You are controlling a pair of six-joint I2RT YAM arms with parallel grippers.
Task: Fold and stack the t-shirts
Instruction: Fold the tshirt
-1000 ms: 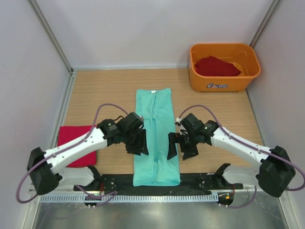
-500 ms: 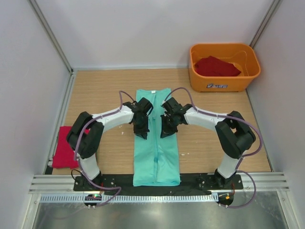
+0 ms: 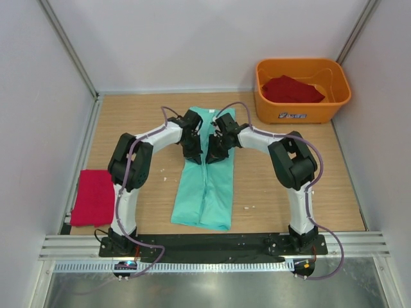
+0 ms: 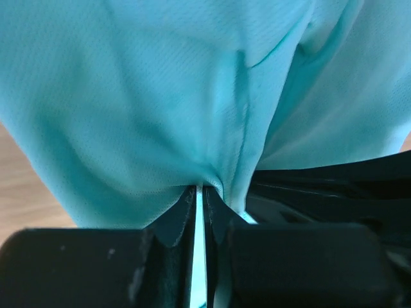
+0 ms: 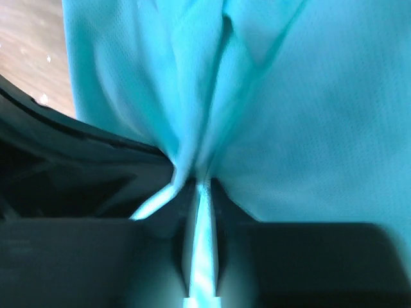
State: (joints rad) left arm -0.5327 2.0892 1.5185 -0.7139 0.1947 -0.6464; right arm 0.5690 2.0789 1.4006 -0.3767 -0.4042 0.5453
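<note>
Overhead view of a wooden table (image 3: 289,179) with an orange plastic tub (image 3: 302,116) in its far right corner, which serves as the reference for every place here.

A mint-green t-shirt (image 3: 204,189), folded into a long narrow strip, lies on the table to the left of the tub. It runs from about level with the tub's front wall down toward the arm bases, its near end slanting slightly away from the tub. The middle of the strip is bunched.

Both arms reach in to that bunched middle. The left gripper (image 3: 192,149) is on the side of the strip farther from the tub. The right gripper (image 3: 215,151) is on the side closer to the tub. The two grippers sit just beside each other.

In the left wrist view the jaws are pressed nearly together, with a thin fold of the mint cloth pinched between them and the fabric fanning out above. The right wrist view shows the same: jaws almost closed on a gathered ridge of mint cloth.

A crumpled deep red t-shirt (image 3: 292,90) lies inside the tub. A folded red t-shirt (image 3: 93,196) lies flat on the table far to the tub's left, at the opposite edge and nearer the arm bases, well apart from the mint strip.
</note>
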